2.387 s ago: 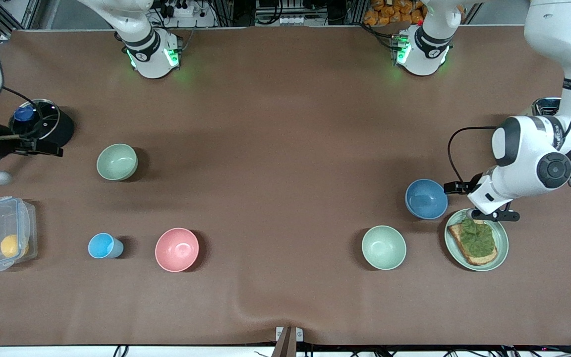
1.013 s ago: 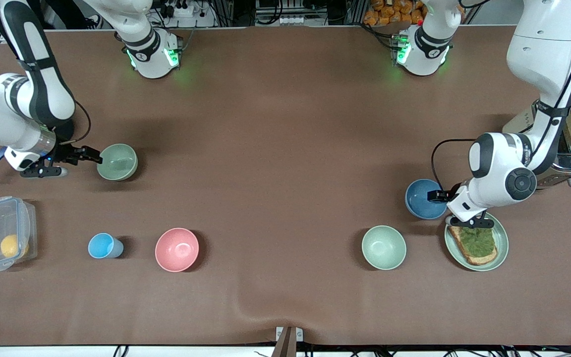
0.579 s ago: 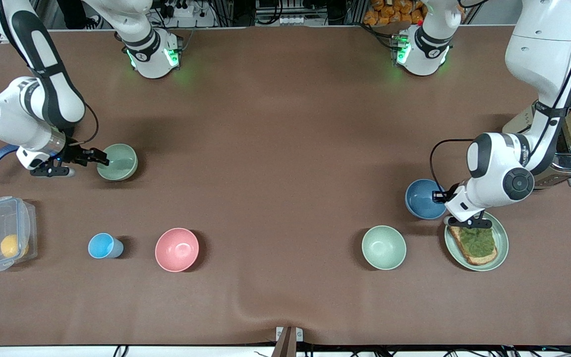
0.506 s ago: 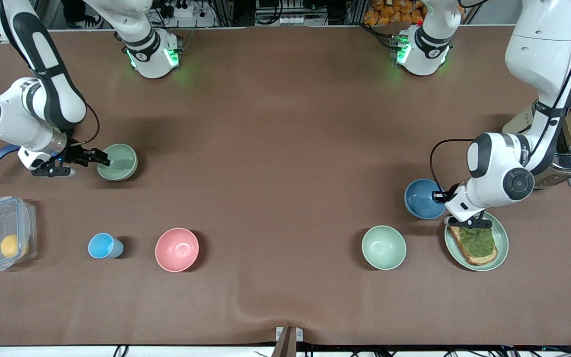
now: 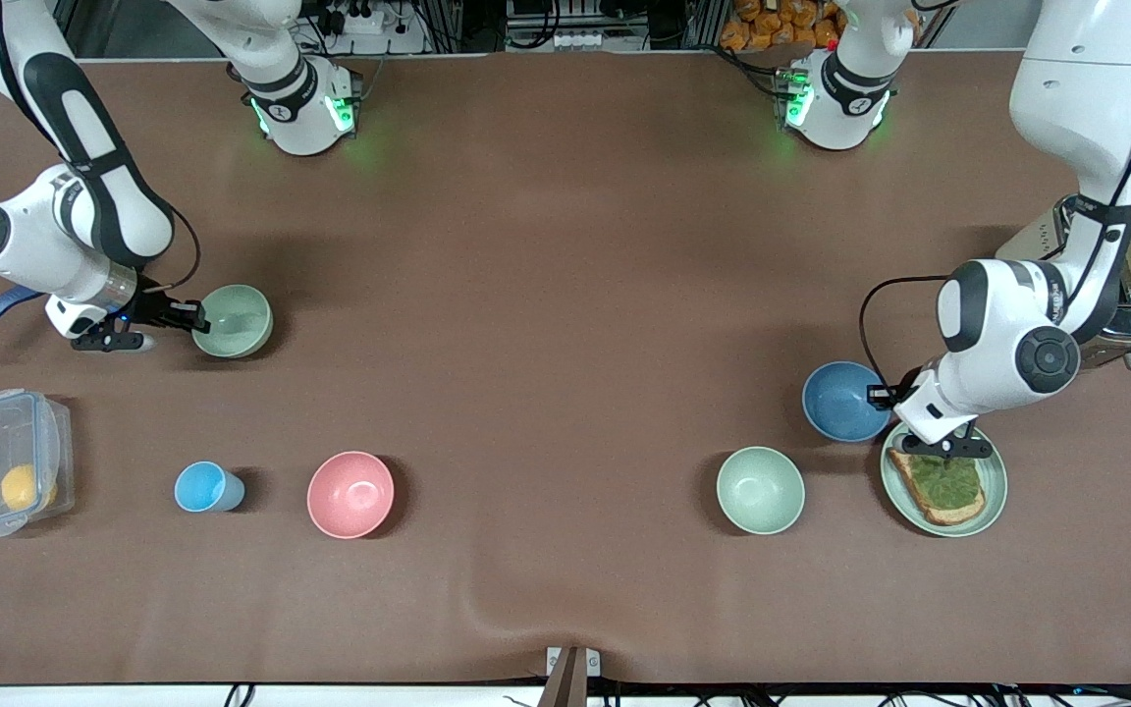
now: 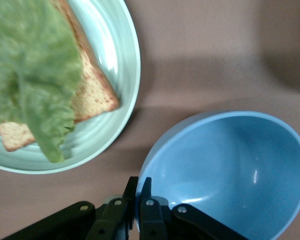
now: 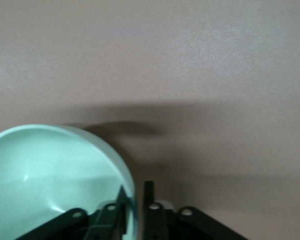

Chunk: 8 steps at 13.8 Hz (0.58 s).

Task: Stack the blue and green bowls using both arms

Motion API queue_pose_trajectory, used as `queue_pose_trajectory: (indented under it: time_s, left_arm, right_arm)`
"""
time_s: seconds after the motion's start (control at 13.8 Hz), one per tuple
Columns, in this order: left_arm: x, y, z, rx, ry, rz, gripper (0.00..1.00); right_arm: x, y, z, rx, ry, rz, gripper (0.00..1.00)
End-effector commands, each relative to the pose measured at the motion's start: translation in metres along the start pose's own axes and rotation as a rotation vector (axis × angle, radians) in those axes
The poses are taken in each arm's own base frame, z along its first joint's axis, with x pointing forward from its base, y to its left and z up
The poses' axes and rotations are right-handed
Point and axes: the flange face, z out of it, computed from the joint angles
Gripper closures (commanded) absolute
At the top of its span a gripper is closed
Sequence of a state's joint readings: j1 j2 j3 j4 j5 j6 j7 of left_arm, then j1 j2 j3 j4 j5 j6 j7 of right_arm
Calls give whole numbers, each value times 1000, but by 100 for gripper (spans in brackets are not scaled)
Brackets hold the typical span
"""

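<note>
The blue bowl (image 5: 842,401) sits toward the left arm's end of the table, beside a green plate. My left gripper (image 5: 882,398) is shut on its rim; in the left wrist view the fingers (image 6: 139,182) pinch the edge of the blue bowl (image 6: 230,165). The sage green bowl (image 5: 232,320) sits toward the right arm's end. My right gripper (image 5: 194,317) is at its rim. In the right wrist view the fingers (image 7: 135,187) straddle the rim of the green bowl (image 7: 50,170), one inside and one outside, with a gap at the outer finger.
A green plate (image 5: 996,481) with toast and lettuce (image 5: 943,481) lies beside the blue bowl, also in the left wrist view (image 6: 125,75). A pale mint bowl (image 5: 760,489), a pink bowl (image 5: 350,494), a light-blue cup (image 5: 204,487), a clear container (image 5: 4,462) and a toaster (image 5: 1130,285) stand around.
Both grippers came in to the bowls' rims. The left gripper closed on the blue bowl, which shifted slightly toward the front camera. The right gripper set its fingers over the green bowl's rim.
</note>
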State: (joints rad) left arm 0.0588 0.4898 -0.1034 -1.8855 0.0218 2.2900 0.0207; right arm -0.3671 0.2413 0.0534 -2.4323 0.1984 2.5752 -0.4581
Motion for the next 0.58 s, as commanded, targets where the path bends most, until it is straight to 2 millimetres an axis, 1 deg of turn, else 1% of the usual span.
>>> queue_pose_trajectory:
  time_s: [0.0,0.14,0.22,0.29,0.43,0.51]
  left_arm:
    - [-4,3,-40,-15,53,-24,100]
    - [-4,18,-69,-74,94,-63,100]
    - [-6,22,-79,-88,96,-80,100]
    - [-6,30,-91,-98,97,-88,100]
    - [-7,52,-99,-112,67,-120,100]
    - [-7,67,-103,-120,66,-135,100]
  right_arm:
    - [-2,-6,-9,23,3,-2,100]
    - [-3,-18,-24,69,-19,27,100]
    - [-1,-32,-32,117,-21,49,100]
    - [2,-49,-42,148,-8,53,100]
    - [6,-78,-60,169,-14,130,100]
    - [7,-98,-69,170,-23,160,100]
